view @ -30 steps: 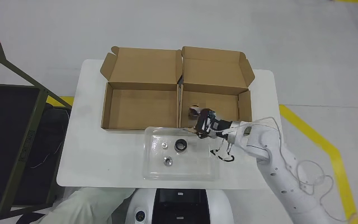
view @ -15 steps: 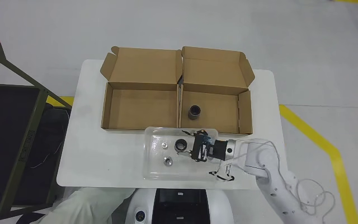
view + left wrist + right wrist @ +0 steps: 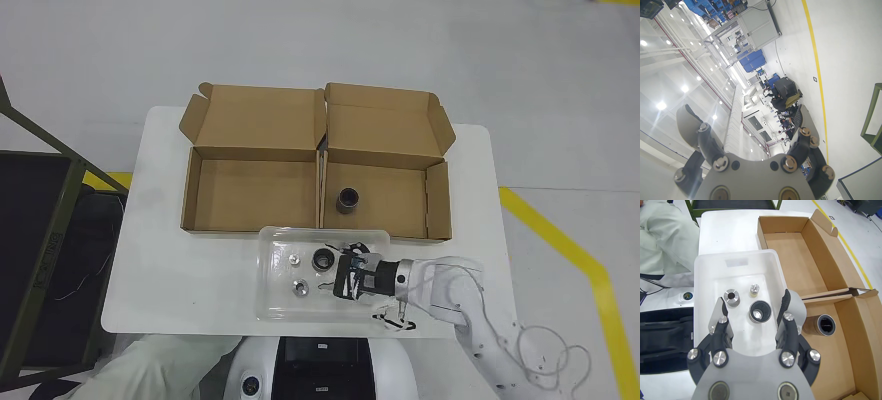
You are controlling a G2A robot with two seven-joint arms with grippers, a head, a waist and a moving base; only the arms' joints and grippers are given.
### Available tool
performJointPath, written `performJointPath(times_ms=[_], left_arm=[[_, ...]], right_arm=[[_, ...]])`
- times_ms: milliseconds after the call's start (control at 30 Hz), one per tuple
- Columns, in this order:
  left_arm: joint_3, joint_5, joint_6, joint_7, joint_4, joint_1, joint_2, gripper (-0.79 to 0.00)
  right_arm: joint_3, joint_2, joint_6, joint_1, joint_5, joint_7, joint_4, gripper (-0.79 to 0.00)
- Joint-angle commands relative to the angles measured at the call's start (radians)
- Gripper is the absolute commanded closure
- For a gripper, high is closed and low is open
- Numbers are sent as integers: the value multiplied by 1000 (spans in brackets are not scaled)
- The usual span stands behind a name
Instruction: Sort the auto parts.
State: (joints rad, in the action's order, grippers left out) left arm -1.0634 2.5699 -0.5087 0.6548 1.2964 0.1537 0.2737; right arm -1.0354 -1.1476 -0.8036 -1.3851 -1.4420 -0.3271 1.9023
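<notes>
Currently right gripper [image 3: 754, 299] spread over bearing [image 3: 760, 313]; one finger [image 3: 791, 302] near tray [image 3: 780, 275] wall, may snag descending.

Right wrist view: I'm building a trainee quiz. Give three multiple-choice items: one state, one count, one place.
1. The right pincer is: A open; B shut on something; C shut and empty.
2. How many parts sit in the tray? A one; B five; C three.
3. The dark sleeve lies: A in the tray; B in a cardboard box; C in the pincer.
Answers: 1 A, its jaws stand wide apart. 2 C, three stand on the tray floor. 3 B, it lies on the box floor.
</notes>
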Motion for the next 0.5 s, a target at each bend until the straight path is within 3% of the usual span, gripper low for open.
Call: performJointPath(times_ms=[0, 467], left_arm=[[0, 0, 0, 0, 0, 0, 0, -785], [0, 0, 0, 0, 0, 0, 0, -785]], right_arm=[[8, 0, 7, 2, -11, 0, -6, -579], [33, 5, 28, 8, -55, 8, -16, -597]])
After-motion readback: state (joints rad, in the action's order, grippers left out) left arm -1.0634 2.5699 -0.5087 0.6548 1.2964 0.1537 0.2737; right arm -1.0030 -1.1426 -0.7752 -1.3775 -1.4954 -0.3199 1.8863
